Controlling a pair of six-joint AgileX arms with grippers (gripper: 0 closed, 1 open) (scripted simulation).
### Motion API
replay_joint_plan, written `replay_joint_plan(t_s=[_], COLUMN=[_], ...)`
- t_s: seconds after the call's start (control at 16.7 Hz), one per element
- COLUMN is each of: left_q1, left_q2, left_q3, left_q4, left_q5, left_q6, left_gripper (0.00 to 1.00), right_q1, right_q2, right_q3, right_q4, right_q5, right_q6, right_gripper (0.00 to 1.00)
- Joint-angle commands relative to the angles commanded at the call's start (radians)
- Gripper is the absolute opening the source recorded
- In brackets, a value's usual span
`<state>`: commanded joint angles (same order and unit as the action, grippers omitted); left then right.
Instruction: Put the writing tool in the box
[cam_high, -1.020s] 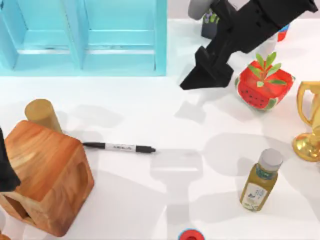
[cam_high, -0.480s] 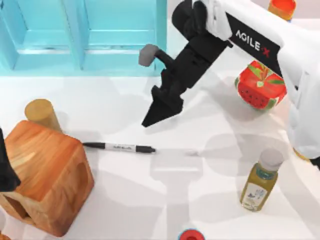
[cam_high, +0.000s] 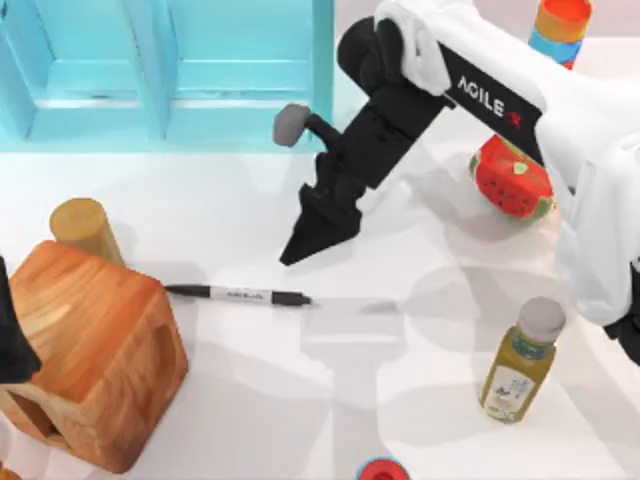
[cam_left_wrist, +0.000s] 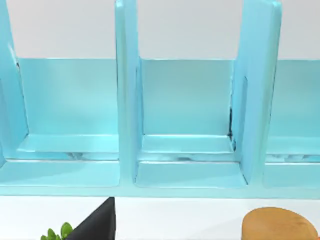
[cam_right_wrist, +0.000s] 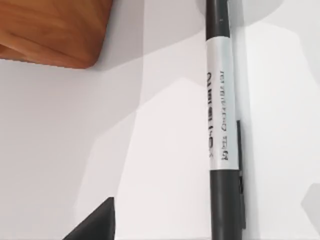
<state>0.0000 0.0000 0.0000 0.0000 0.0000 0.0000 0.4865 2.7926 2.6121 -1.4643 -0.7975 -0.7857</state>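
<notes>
With the marker pen (cam_high: 238, 295) lying flat beside the wooden block (cam_high: 90, 350), the right gripper (cam_high: 300, 248) hovering above, finger spread unclear, should straddle its white band squarely before closing

White surface (cam_high: 250, 390), glossy, crossed by soft grey shadows. On it lay:
- light-blue box (cam_high: 170, 75) with central divider, along the far edge toward the left;
- slim marker pen (cam_high: 238, 295), flat, black ends and white printed band, just right of a rounded wooden block (cam_high: 95, 360);
- the wooden block at the near left, with a tan cylinder (cam_high: 85, 230) beside it;
- watermelon-patterned red pot (cam_high: 512, 182) at the right;
- bottle (cam_high: 520, 362) of yellow liquid with a grey cap, upright, near right;
- small red-and-blue round item (cam_high: 380, 470) at the near edge.
</notes>
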Motion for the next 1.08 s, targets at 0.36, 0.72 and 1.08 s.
replay_joint_plan(t_s=[0.36,0.72,1.08], left_q1=[0.000,0.000,0.000], left_q2=[0.000,0.000,0.000], left_q3=[0.000,0.000,0.000], left_q4=[0.000,0.000,0.000], left_q5=[0.000,0.000,0.000], left_q6=[0.000,0.000,0.000], left_gripper=[1.00,1.00,1.00], right_q1=[0.056,0.138,0.146], right_q2=[-0.017,-0.031,-0.034], right_q3=[-0.124,-0.318,-0.335], right_q4=[0.161,0.431,0.452], right_q5=[-0.004,-0.002,-0.002], right_q6=[0.071,0.192,0.204], right_gripper=[1.00,1.00,0.92])
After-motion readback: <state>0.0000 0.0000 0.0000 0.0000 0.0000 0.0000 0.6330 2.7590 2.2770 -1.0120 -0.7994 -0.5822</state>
